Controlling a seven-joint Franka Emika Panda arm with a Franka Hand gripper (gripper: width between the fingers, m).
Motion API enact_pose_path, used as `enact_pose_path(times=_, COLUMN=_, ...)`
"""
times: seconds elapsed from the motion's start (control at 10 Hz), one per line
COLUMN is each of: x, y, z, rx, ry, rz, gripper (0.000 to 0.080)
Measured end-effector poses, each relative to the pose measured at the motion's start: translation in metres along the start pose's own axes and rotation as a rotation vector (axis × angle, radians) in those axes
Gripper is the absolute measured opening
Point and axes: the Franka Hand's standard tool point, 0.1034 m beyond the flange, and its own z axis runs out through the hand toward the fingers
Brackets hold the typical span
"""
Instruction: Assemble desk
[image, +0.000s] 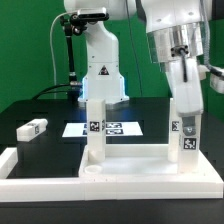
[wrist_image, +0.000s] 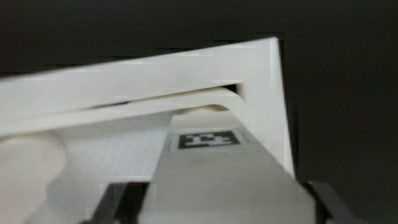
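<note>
The white desk top panel lies flat at the front of the table. One white leg stands upright on its corner at the exterior view's left. My gripper is shut on a second white leg, held upright with its lower end at the panel's corner on the exterior view's right. In the wrist view the tagged leg fills the space between my fingers, over the panel's corner. A third leg lies loose on the black table.
The marker board lies behind the panel. The robot base stands at the back. A low white border bar runs along the front at the exterior view's left, against the panel.
</note>
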Motion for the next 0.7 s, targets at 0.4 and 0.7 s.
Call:
enact_pose_path(times=0.4, x=0.0111, y=-0.0036, z=-0.0028, rx=0.009, ry=0.019, rz=0.155, gripper=0.03)
enact_pose_path(times=0.7, x=0.013, y=-0.0035, z=-0.0021, rx=0.01, ry=0.026, rz=0.151, gripper=0.03)
